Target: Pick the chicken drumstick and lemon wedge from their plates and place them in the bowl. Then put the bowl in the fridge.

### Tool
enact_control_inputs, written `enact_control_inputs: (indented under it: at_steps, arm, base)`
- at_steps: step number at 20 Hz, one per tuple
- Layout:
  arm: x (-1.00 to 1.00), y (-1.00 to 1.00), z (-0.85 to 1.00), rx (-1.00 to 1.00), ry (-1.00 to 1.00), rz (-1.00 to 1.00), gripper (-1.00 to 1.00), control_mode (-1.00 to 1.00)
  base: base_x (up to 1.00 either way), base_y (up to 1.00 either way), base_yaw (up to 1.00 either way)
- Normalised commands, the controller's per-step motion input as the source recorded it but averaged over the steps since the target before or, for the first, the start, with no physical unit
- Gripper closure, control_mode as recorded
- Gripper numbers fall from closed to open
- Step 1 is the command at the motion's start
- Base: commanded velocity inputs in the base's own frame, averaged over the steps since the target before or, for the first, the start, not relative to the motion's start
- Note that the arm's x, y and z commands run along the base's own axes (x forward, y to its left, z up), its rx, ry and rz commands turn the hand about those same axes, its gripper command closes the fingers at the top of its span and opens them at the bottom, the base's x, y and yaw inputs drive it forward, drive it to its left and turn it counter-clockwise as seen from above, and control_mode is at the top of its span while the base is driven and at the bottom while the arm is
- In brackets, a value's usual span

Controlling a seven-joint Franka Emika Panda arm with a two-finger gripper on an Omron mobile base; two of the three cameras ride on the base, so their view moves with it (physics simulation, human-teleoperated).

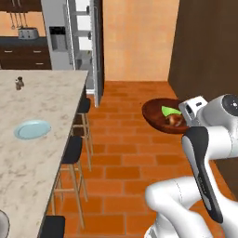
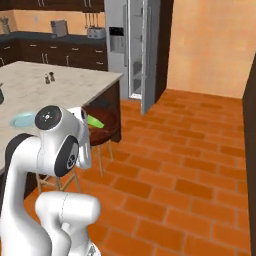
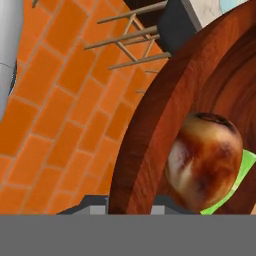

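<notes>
The dark wooden bowl (image 1: 158,115) hangs in the air over the brick floor, right of the island. My gripper (image 3: 130,206) is shut on its rim; in the hand view the rim passes between the two finger tips. Inside the bowl lie the reddish-brown chicken drumstick (image 3: 202,162) and the green lemon wedge (image 1: 169,110), the wedge partly under the drumstick. The bowl (image 2: 107,126) and wedge (image 2: 95,121) also peek out beside my arm. The silver fridge (image 1: 62,37) stands ahead with its door (image 2: 146,55) swung open and shelves showing. A pale blue plate (image 1: 32,129) rests bare on the island.
The marble island (image 1: 42,107) runs along the left with dark stools (image 1: 74,151) at its edge. Small shakers (image 2: 48,77) stand on it. A dark wall (image 1: 204,46) closes the right side. Open brick floor (image 2: 190,150) leads to the fridge.
</notes>
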Motion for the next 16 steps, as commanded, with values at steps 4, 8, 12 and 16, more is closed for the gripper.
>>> enact_control_inputs:
  at_steps: [4,8,12,16]
  arm:
    - [0.0,0.0,0.0,0.0,0.0,0.0,1.0,1.0]
    - [0.0,0.0,0.0,0.0,0.0,0.0,1.0,1.0]
    - [0.0,0.0,0.0,0.0,0.0,0.0,1.0,1.0]
    - [0.0,0.0,0.0,0.0,0.0,0.0,1.0,1.0]
  base:
    - [-1.0,0.04,-0.38]
    - [-1.0,-0.1,-0.3]
    - [-1.0,-0.19,-0.26]
    - [-1.0,-0.17,-0.24]
